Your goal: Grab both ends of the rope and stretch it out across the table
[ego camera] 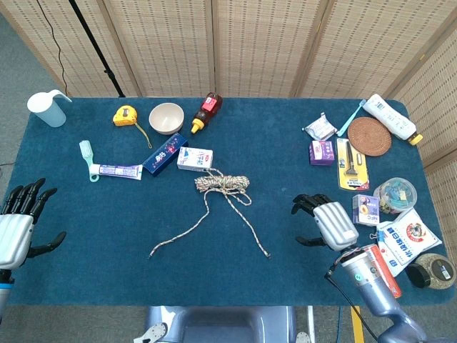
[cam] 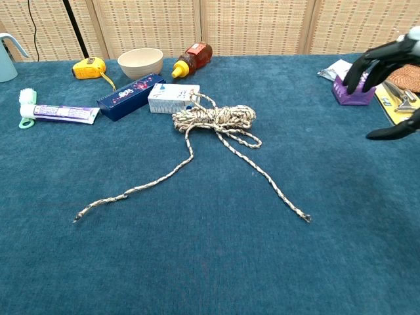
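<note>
A speckled rope [ego camera: 223,184] [cam: 213,119] lies bundled mid-table, with two loose tails running toward me. One tail ends at the left [ego camera: 152,254] [cam: 77,216], the other at the right [ego camera: 268,255] [cam: 306,218]. My right hand [ego camera: 326,220] [cam: 387,72] hovers open, fingers spread, to the right of the right tail end and apart from it. My left hand [ego camera: 19,221] is open at the table's left edge, far from the left tail end; the chest view does not show it.
Behind the rope lie a white box [ego camera: 195,158], a blue box [ego camera: 164,153], toothpaste [ego camera: 114,171], a bowl [ego camera: 166,118], a tape measure [ego camera: 125,115] and a sauce bottle [ego camera: 206,112]. A red can [ego camera: 383,266], purple boxes [ego camera: 321,152] and a plastic cup [ego camera: 394,194] crowd the right side.
</note>
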You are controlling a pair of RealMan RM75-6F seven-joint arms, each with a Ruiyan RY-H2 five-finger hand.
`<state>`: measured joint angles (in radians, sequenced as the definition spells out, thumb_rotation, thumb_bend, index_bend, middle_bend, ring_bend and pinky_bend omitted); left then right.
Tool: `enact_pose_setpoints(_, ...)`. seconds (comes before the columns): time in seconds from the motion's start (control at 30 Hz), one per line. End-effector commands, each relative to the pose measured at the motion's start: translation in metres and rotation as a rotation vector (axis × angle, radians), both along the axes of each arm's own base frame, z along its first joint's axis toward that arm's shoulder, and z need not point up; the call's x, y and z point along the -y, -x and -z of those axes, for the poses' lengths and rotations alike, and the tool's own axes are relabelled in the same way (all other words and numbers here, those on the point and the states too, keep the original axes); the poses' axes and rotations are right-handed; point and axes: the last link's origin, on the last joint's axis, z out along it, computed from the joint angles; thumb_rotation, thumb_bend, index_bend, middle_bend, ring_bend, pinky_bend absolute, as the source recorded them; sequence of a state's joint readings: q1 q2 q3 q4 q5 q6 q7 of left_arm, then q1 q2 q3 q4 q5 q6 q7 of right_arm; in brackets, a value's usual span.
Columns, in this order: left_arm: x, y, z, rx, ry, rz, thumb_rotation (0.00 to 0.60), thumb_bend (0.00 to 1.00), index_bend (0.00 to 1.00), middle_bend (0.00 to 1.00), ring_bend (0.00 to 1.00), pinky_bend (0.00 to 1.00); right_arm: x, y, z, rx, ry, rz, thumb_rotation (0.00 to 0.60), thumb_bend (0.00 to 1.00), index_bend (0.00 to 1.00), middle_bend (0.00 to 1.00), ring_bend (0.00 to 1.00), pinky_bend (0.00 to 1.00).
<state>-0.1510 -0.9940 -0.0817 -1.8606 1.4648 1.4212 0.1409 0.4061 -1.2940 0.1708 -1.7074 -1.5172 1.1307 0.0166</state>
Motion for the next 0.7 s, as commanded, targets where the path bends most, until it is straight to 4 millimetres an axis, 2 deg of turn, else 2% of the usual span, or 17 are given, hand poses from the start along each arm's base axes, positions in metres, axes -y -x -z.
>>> enact_pose_setpoints(0.03,-0.002,-0.001,-0.001,-0.003,-0.002,-0.001,0.508,0.23,0.14,0.0,0.0,0.0,0.004,-0.01,0.014,-0.02,-0.039,-0.015,0.6,0.12,0.39,0.28,0.33,0.27)
enact_pose_setpoints(0.23,-0.007,0.002,-0.003,-0.01,-0.01,-0.01,0.507,0.23,0.14,0.0,0.0,0.0,0.007,-0.026,0.044,-0.083,-0.096,-0.047,0.6,0.12,0.39,0.27,0.33,0.27)
enact_pose_setpoints(0.7,-0.007,0.009,-0.007,-0.014,-0.02,-0.032,0.508,0.23,0.14,0.0,0.0,0.0,0.002,-0.049,0.082,-0.161,-0.133,-0.104,0.6,0.12,0.39,0.27,0.32,0.26)
